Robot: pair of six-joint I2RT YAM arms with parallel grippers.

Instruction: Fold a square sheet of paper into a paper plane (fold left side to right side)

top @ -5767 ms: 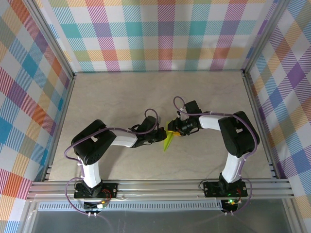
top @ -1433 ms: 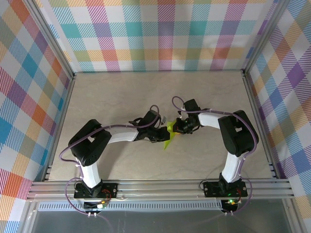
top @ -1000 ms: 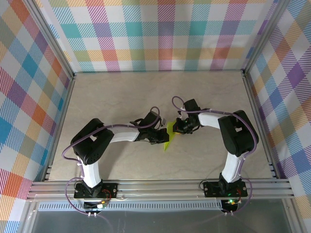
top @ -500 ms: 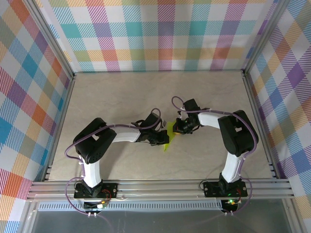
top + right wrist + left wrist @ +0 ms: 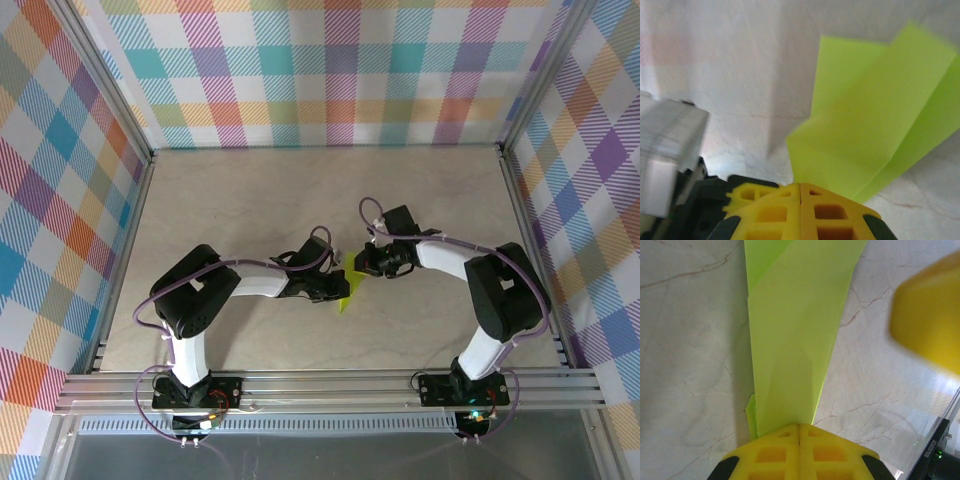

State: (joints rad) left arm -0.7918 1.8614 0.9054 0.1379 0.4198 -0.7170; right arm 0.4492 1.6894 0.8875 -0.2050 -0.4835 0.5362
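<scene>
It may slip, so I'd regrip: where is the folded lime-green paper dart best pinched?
Probably the narrow end of the lime-green paper dart, coming in along its length: a thin flat strip, layers stacked there, so jaws close across its faces.

Beige marbled table (image 5: 250, 200), lime paper plane (image 5: 345, 293) at its middle

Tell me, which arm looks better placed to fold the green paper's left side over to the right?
Probably the left. The left gripper is shut on the narrow end of the paper plane from the left side; the right gripper, shut on the wider end, could steady it.
</scene>
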